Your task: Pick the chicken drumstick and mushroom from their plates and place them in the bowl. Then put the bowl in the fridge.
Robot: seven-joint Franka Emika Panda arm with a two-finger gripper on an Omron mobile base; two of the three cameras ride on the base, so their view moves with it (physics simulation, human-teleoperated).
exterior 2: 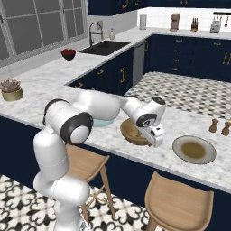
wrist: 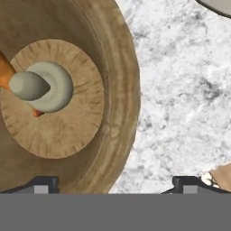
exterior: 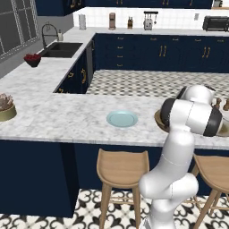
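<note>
The brown wooden bowl (wrist: 115, 67) stands on the marble counter, and the pale mushroom (wrist: 43, 85) lies on its floor. The orange chicken drumstick (wrist: 4, 72) pokes in at the left edge beside the mushroom. My gripper (wrist: 116, 187) is open just above the bowl's rim, one fingertip (wrist: 43, 184) over the inside and the other over the counter. From the right base view, the gripper (exterior 2: 154, 140) hangs at the right side of the bowl (exterior 2: 131, 131). The grey-rimmed plate (exterior 2: 194, 150) lies to its right, the light blue plate (exterior: 122, 119) to its left. The fridge is out of view.
Two wooden grinders (exterior 2: 213, 125) stand behind the grey-rimmed plate. Wooden stools (exterior: 121, 167) sit under the counter's front edge. A potted plant (exterior 2: 11, 90) is at the counter's far left, with a dark bowl of red fruit (exterior 2: 68, 54) near the sink (exterior 2: 104, 47).
</note>
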